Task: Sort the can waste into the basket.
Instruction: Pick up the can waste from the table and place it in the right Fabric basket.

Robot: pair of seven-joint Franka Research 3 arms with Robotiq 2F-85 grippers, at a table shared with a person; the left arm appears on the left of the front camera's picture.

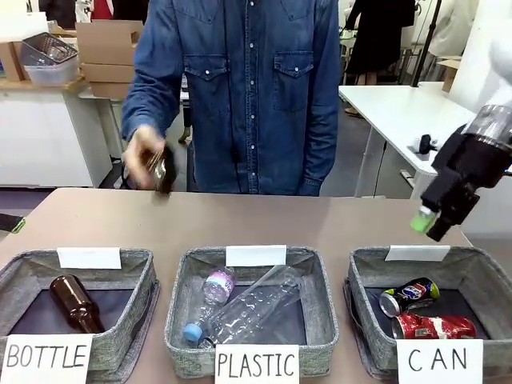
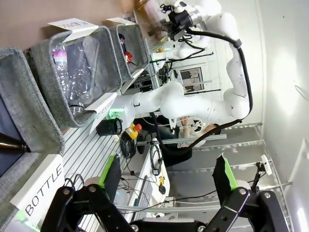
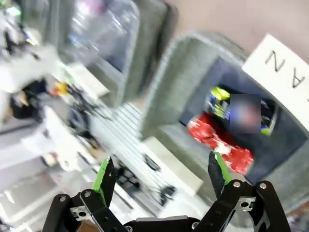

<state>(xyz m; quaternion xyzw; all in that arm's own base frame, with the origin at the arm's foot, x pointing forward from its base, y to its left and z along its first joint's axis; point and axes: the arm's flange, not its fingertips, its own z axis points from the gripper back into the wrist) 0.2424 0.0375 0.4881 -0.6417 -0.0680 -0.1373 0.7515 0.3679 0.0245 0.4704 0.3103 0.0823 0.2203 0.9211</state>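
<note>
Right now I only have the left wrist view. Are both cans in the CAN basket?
Observer: Yes. The red can and the dark can both lie inside the CAN basket.
Operator: Right fingers holding anything?
Observer: No. The right gripper is open and empty, up over the basket's far rim.
Operator: And the person?
Observer: The person's hand holds something dark over the table's far edge, too blurred to name.

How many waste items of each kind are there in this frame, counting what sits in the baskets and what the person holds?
Cans: 2, a red can and a dark can, both in the CAN basket.
Clear plastic bottles: 2, one large, one small.
Brown glass bottles: 2, one in the BOTTLE basket, one blurred in the person's hand.
Total: 6.
</note>
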